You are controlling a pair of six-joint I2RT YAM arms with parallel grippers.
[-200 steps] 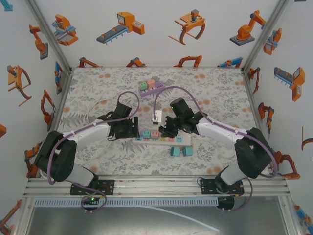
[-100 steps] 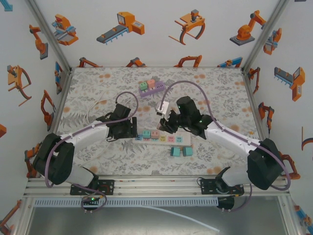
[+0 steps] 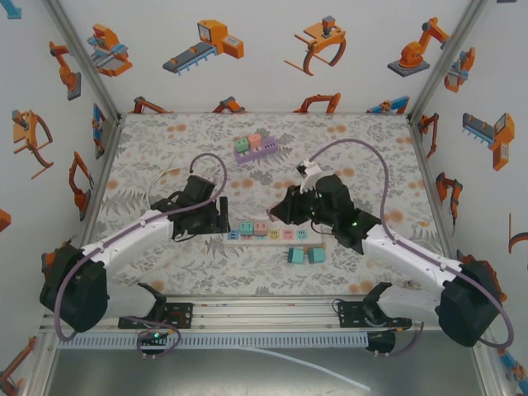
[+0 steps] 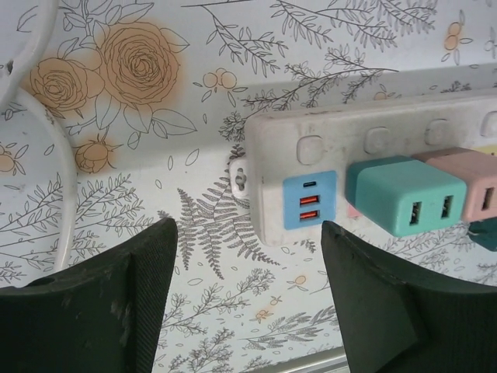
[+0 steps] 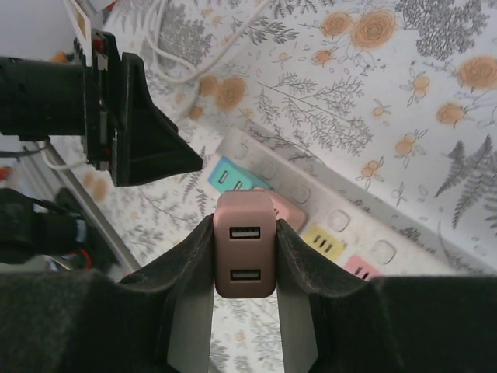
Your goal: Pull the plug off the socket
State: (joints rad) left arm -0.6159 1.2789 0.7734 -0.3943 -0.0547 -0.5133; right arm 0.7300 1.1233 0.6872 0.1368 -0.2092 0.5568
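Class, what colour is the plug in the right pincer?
Dusty pink; the plug shows best in right wrist view.

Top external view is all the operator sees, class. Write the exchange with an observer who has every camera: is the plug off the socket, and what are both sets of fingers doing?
Operator: Is the plug free?
Observer: Yes. In the right wrist view the pink plug is held clear of the power strip.
Operator: How is it gripped?
Observer: The right fingers press its two sides, its two USB ports facing the camera.
Operator: And the left?
Observer: The left fingers stand open and empty near the strip's end.
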